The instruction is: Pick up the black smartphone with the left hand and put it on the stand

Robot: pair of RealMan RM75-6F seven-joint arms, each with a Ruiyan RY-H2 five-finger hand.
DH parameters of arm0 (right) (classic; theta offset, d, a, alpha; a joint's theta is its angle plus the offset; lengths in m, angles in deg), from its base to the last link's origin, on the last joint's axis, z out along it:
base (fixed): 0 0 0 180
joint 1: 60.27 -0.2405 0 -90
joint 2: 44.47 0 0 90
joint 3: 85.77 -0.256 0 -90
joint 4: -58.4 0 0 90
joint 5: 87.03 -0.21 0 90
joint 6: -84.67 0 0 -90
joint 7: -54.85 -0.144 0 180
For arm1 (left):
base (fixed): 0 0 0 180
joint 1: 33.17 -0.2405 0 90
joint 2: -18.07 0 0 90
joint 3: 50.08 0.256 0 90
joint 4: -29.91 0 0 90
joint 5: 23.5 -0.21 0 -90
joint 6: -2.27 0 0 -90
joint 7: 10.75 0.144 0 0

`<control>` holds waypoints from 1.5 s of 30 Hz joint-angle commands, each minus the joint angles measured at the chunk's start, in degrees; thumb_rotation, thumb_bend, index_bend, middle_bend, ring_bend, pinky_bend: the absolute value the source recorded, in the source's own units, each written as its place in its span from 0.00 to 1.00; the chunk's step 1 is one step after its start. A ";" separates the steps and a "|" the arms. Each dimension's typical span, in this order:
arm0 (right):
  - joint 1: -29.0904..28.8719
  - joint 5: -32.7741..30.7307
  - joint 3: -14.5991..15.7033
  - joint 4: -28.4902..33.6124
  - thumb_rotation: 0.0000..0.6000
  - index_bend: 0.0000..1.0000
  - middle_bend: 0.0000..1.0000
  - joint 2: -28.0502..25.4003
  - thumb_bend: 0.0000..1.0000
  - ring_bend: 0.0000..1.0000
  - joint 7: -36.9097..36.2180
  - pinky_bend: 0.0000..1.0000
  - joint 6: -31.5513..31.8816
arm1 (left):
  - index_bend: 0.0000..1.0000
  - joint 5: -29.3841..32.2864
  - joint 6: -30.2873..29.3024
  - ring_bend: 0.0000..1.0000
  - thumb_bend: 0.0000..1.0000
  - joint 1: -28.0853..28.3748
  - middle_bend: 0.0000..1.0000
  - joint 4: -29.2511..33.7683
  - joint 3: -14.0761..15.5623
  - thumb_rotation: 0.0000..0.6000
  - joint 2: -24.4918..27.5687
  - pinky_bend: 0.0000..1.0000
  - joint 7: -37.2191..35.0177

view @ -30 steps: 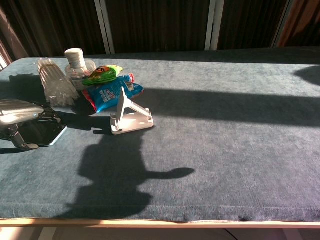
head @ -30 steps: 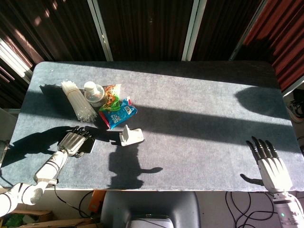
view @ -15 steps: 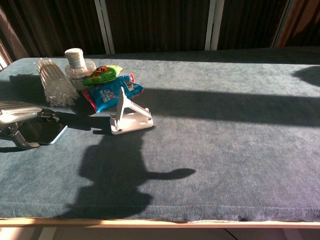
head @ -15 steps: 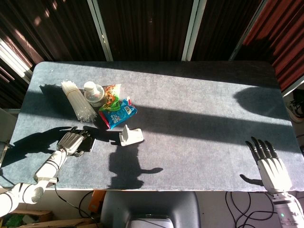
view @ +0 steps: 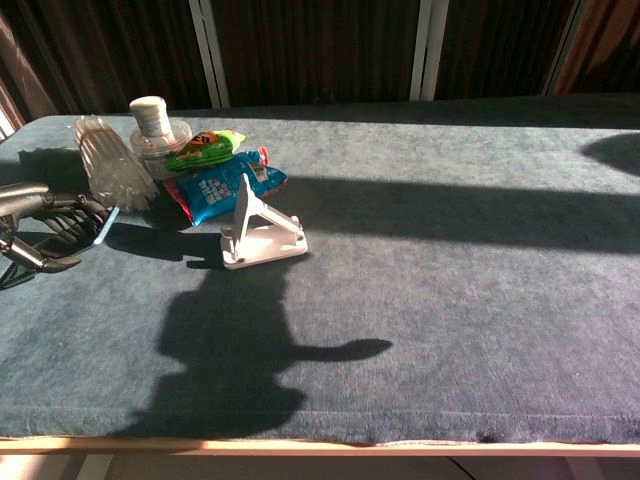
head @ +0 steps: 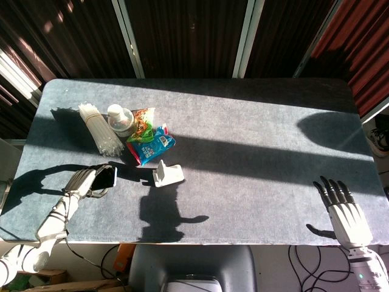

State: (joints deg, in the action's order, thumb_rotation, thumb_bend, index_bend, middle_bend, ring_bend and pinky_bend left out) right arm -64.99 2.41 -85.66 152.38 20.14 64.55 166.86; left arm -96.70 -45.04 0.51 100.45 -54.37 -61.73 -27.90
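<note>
My left hand (head: 85,181) grips the black smartphone (head: 106,177) at the table's front left, lifted off the cloth and tilted on edge. In the chest view the left hand (view: 38,222) shows at the left border with the phone's thin edge (view: 104,226) between its fingers. The white stand (head: 166,174) sits on the table to the right of the phone, also seen as the stand (view: 258,233) in the chest view. My right hand (head: 346,214) hovers at the front right corner, fingers spread and holding nothing.
Behind the stand lie a blue snack packet (head: 152,145), a green snack packet (head: 143,125), a clear lidded bottle (head: 120,120) and a bundle of clear straws (head: 98,129). The grey cloth table (head: 255,152) carries long shadows.
My left hand closed on the phone and raised it from the cloth, tipping it onto its edge and drawing back slightly left. The right hand has barely moved.
</note>
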 commanded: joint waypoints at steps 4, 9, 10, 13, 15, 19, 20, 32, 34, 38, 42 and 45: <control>-0.05 0.04 0.06 0.00 1.00 0.00 0.00 -0.12 0.25 0.00 -0.21 0.00 -0.14 | 0.87 -3.78 -6.34 0.76 0.45 -2.36 1.00 -2.44 -1.93 1.00 -2.39 0.23 -8.89; -0.08 0.07 0.01 -0.04 1.00 0.00 0.00 -0.29 0.25 0.00 -0.64 0.00 -0.11 | 0.87 -3.75 -10.41 0.76 0.45 -3.75 1.00 -4.10 -3.89 1.00 -4.58 0.23 -15.45; -0.06 0.14 0.03 -0.06 1.00 0.00 0.00 -0.31 0.25 0.00 -0.69 0.00 -0.07 | 0.87 -3.60 -10.45 0.76 0.45 -3.93 1.00 -4.03 -4.17 1.00 -4.59 0.23 -17.19; -0.04 0.28 0.10 -0.09 1.00 0.00 0.00 -0.32 0.25 0.00 -0.74 0.00 -0.03 | 0.87 -2.93 -10.43 0.76 0.45 -4.44 1.00 -2.61 -5.17 1.00 -3.98 0.23 -22.02; -0.02 0.33 0.14 -0.09 1.00 0.00 0.00 -0.30 0.25 0.00 -0.69 0.00 0.00 | 0.87 -2.31 -10.27 0.76 0.45 -4.96 1.00 -0.19 -6.02 1.00 -2.71 0.23 -25.88; -0.09 0.32 0.18 -0.04 1.00 0.00 0.00 -0.17 0.25 0.00 -0.37 0.00 -0.20 | 0.87 -1.91 -11.00 0.76 0.45 -6.38 1.00 7.52 -7.48 1.00 1.24 0.23 -31.93; -0.10 0.30 0.19 -0.02 1.00 0.00 0.00 -0.12 0.25 0.00 -0.26 0.00 -0.25 | 0.87 -1.83 -11.57 0.76 0.45 -6.77 1.00 9.37 -7.81 1.00 1.98 0.23 -32.50; -0.46 0.28 0.38 0.04 1.00 0.00 0.00 0.17 0.25 0.00 0.44 0.00 -1.11 | 0.87 3.40 -21.63 0.76 0.47 -8.66 1.00 24.97 -11.85 1.00 -1.58 0.23 -19.96; -0.61 0.16 0.38 0.02 1.00 0.00 0.00 0.08 0.25 0.00 0.24 0.00 -1.43 | 0.87 4.57 -22.55 0.76 0.47 -6.90 1.00 26.27 -12.34 1.00 -6.17 0.22 -14.14; -0.76 0.16 0.39 -0.06 1.00 0.00 0.00 -0.10 0.25 0.00 -0.17 0.00 -1.69 | 0.87 6.80 -23.35 0.75 0.47 -5.29 1.00 26.10 -13.47 1.00 -10.68 0.20 -8.72; -0.93 0.12 0.45 -0.10 1.00 0.00 0.00 -0.27 0.25 0.00 -0.50 0.00 -2.03 | 0.87 8.36 -22.88 0.73 0.47 -3.61 1.00 24.85 -14.43 1.00 -14.56 0.18 -5.79; -0.99 0.29 0.61 -0.13 1.00 0.00 0.00 -0.34 0.25 0.00 -0.57 0.00 -2.19 | 0.87 9.33 -22.43 0.73 0.47 -2.43 1.00 23.60 -15.23 1.00 -16.83 0.18 -4.12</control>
State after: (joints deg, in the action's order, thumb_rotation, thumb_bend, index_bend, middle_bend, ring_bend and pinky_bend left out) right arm -65.98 2.70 -85.05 152.26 19.81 63.98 164.68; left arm -88.17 -67.62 -2.77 124.75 -68.93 -77.49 -32.81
